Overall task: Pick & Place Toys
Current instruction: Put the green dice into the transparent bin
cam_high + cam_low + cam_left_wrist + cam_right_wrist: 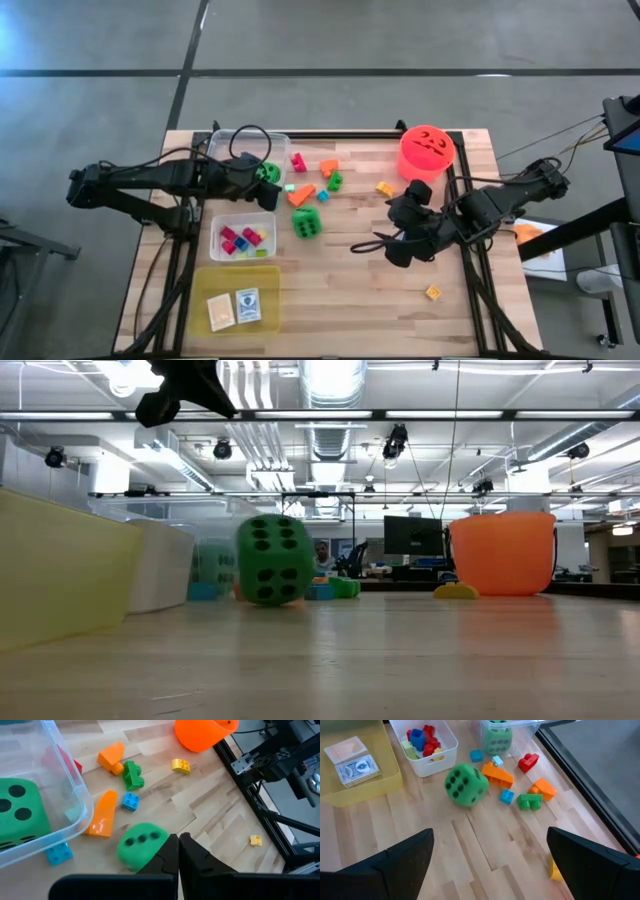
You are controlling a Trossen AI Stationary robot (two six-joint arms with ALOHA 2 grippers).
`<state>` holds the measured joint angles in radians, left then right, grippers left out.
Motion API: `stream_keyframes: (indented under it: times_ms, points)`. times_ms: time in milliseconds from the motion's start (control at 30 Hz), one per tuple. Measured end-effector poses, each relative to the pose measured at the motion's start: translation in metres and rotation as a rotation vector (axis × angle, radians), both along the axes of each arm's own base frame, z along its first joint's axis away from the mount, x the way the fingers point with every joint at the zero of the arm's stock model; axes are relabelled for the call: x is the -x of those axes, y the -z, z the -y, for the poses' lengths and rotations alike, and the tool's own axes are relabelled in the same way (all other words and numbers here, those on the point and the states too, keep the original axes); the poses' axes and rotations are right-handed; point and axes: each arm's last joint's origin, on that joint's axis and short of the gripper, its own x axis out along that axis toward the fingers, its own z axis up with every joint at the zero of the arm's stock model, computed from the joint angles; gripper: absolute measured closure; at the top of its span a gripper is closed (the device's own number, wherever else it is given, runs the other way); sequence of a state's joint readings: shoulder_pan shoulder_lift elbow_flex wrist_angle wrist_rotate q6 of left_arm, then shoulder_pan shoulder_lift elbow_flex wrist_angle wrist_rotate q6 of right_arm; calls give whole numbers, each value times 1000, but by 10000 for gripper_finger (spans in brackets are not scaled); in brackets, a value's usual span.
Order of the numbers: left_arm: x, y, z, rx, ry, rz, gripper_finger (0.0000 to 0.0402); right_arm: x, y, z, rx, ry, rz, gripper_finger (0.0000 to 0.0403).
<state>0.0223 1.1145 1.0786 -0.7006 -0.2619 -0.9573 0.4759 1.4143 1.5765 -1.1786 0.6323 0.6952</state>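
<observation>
While your left gripper [262,172] hangs over the clear tub [222,143] at the far left of the table, its fingers [167,857] are pinched narrow with nothing between them. One green die [20,815] already sits inside that tub, right by the gripper. The other green die [307,222] is out on the bare wood near the middle, just beside the white tub [243,217] of small blocks and a bit nearer you than the left gripper.

Your right gripper [400,238] sits right of centre, jaws spread wide and holding nothing. From its wrist view that loose die [465,783] is out ahead of the fingers, well apart from them.

Between the two arms near the far edge you've got a scatter: an orange wedge [301,195], a green block [334,181], an orange block [329,167], a pink block [298,161] and a yellow block [384,188]. Another yellow block [433,293] lies alone toward the near right corner. Two cards [234,308] lie in the yellow tray [268,274] at the near left corner. The orange bucket [427,151] stands at the far right.
</observation>
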Motion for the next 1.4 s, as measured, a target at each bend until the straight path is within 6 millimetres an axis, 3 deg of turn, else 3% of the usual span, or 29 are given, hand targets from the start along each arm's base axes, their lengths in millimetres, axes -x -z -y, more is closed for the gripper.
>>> stream_keyframes:
  times_ms: [233, 500, 767, 1067, 1233, 1400]
  points:
    - [-6, 2, 1, 5, 34, -2, 401, -1, 3, 1, 0, 7, -6, 19]
    - [-40, 22, 4, 16, 127, -17, 385, -1, 4, 1, 1, 8, -10, 19]
    - [-76, 43, 10, 13, 237, 20, 258, -1, 4, 0, -8, 14, -8, 19]
    - [-93, 60, 13, 71, 287, 14, 111, 1, 7, 1, -25, 45, -19, 19]
    - [-106, 72, 12, 127, 241, 32, 75, 1, 8, 1, -24, 46, -20, 19]
    - [-121, 89, 14, 240, 201, 33, 69, 0, 8, 3, -29, 58, -18, 19]
